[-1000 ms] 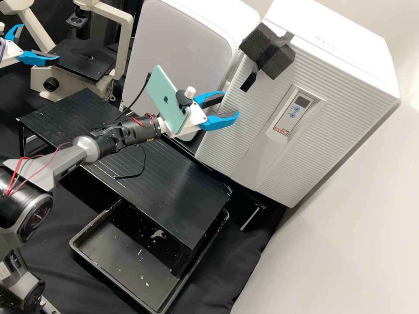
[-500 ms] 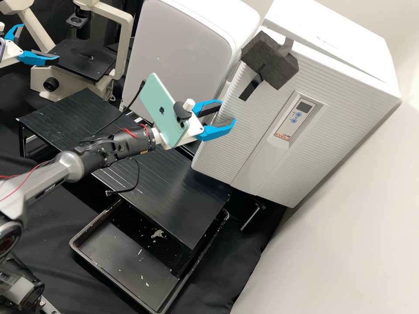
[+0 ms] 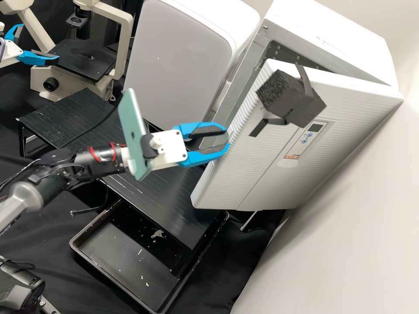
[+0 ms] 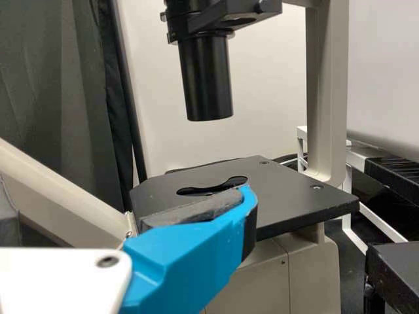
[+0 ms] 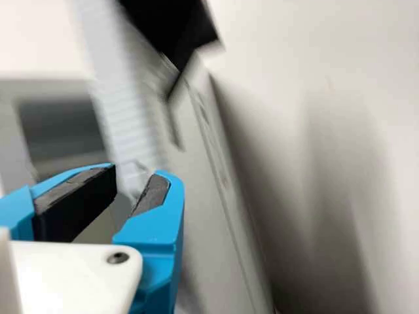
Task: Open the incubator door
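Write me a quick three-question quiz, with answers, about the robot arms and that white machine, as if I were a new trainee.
1. True or false: the incubator door stands partly open.
2. Which of these is the right gripper closest to? A) the microscope; B) the incubator door; C) the black tray.
3. Fill in the colour: the phone mounted behind the right gripper's blue fingers has a pale ____ back.

Key: 1. true; 2. B; 3. green.
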You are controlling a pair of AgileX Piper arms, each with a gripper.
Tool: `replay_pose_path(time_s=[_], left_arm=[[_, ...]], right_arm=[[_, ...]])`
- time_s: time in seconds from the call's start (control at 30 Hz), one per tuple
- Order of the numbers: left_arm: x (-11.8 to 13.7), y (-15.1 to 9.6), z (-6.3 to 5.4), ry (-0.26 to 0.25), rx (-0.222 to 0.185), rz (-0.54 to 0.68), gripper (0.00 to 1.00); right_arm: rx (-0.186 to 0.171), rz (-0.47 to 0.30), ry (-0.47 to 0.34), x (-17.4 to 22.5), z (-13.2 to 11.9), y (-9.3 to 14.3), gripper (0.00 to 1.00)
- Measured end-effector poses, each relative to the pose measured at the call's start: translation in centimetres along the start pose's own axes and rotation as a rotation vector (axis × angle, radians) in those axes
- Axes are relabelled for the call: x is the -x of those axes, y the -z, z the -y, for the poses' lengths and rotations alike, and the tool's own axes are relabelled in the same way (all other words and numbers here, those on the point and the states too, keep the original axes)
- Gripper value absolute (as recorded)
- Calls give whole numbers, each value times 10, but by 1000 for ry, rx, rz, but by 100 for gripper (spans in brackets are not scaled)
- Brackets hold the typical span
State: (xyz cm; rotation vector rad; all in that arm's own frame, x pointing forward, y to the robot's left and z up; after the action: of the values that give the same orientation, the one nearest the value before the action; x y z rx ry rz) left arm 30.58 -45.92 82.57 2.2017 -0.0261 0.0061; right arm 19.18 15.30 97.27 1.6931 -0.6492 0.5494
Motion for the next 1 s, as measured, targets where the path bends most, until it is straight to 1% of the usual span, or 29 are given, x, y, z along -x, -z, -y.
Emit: replay_pose_path(time_s=[0.03, 0.1, 0.2, 0.33, 0.37, 0.47, 0.57, 0.6, 0.63, 0.67, 0.73, 0.77, 0.8, 0.83, 0.87, 0.9, 0.93, 1.0], left_arm=[[0, 0, 0, 0, 0, 0, 100], [0, 0, 0, 0, 0, 0, 100], [0, 0, 0, 0, 0, 0, 100], [0, 0, 0, 0, 0, 0, 100], [0, 0, 0, 0, 0, 0, 100], [0, 0, 0, 0, 0, 0, 100], [0, 0, 0, 0, 0, 0, 100], [0, 0, 0, 0, 0, 0, 100], [0, 0, 0, 0, 0, 0, 100], [0, 0, 0, 0, 0, 0, 100], [0, 0, 0, 0, 0, 0, 100], [0, 0, 0, 0, 0, 0, 100], [0, 0, 0, 0, 0, 0, 100], [0, 0, 0, 0, 0, 0, 100], [0, 0, 0, 0, 0, 0, 100], [0, 0, 0, 0, 0, 0, 100], [0, 0, 0, 0, 0, 0, 100], [0, 0, 0, 0, 0, 0, 100]], right_arm=[[7, -35, -2, 3, -3, 4, 100], [28, -67, 2, 7, -6, 8, 100], [48, -82, 1, 10, -9, 7, 100], [55, -91, 4, 14, -11, 5, 100], [52, -96, 3, 14, -11, 5, 100], [51, -139, 16, 13, -10, 7, 100], [82, -169, 54, 11, 1, 4, 100], [92, -169, 66, 11, 6, 1, 100], [111, -172, 80, 10, 12, -2, 100], [119, -174, 98, 9, 18, -4, 100], [150, -180, 143, 7, 33, -14, 100], [154, -195, 172, 7, 41, -20, 100], [150, -222, 218, 7, 51, -29, 100], [122, -242, 244, 8, 56, -34, 100], [106, -270, 273, 9, 62, -40, 100], [101, -298, 296, 9, 67, -44, 100], [88, -313, 318, 11, 71, -49, 100], [53, -335, 345, 13, 77, -56, 100]])
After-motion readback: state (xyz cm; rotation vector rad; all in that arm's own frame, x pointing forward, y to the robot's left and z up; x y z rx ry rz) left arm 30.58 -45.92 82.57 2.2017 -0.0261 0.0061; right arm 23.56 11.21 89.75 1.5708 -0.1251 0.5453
